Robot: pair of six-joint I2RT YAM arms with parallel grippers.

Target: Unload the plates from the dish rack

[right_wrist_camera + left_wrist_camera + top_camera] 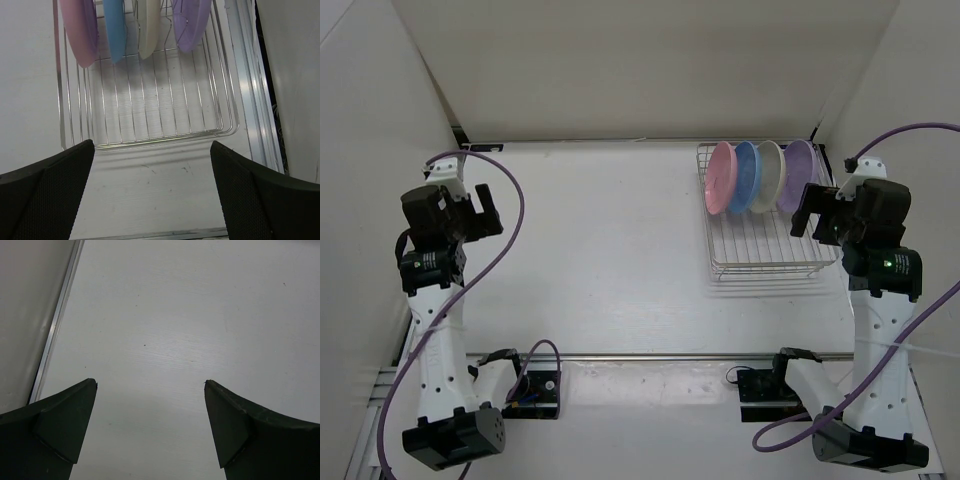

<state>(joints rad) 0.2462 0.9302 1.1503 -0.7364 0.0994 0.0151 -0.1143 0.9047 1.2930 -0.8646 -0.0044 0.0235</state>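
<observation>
The silver wire dish rack [760,255] stands at the back right of the table, also in the right wrist view [150,140]. Upright in its far end stand a pink plate [720,178], a blue plate [746,176], a cream-white plate [770,175] and a lavender plate [797,175]; the right wrist view shows pink [80,30], blue [114,27], cream [148,25] and lavender [190,22]. My right gripper [152,147] is open and empty above the rack's near edge. My left gripper [150,385] is open and empty over bare table at the far left.
White walls enclose the table on the left, back and right. A metal rail [660,355] runs across the near edge by the arm bases. A metal strip [55,325] lines the left wall's foot.
</observation>
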